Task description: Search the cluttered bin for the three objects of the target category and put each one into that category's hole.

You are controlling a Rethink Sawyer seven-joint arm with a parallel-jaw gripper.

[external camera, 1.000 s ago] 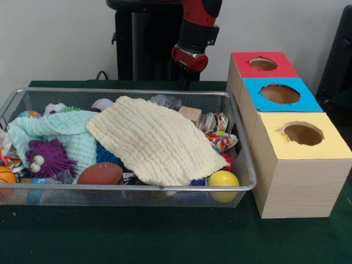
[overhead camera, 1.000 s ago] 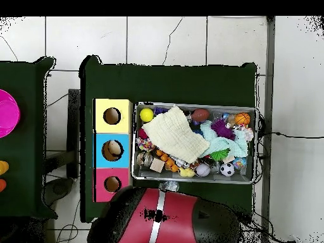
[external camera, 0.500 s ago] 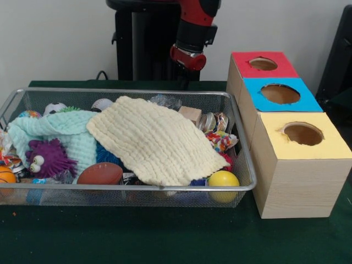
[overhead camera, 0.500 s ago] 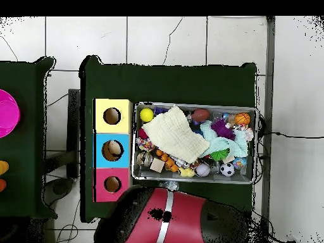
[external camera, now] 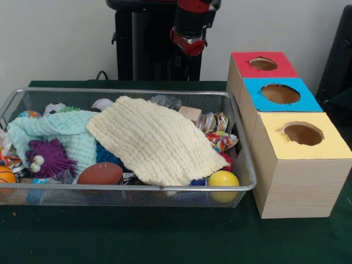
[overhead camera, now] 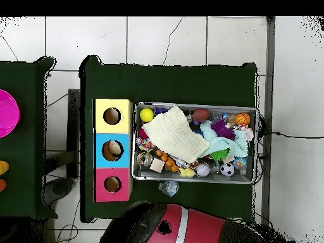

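While the arm (external camera: 190,25) hangs high behind the desk (external camera: 165,236), I see the wire bin (external camera: 126,187) packed full, with a cream cloth (external camera: 157,140) draped over the middle. Beside it stands the wooden box (external camera: 291,165) with yellow, blue and red holes. A yellow ball (external camera: 223,180) sits in the bin's corner nearest the box. I cannot tell the gripper's state.

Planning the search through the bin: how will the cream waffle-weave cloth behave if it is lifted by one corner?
The cream waffle-weave cloth looks floppy: it sags over the toys beneath, so it would probably hang and trail. It seems light, being thin. It lies close to the yellow ball, which might roll if brushed.
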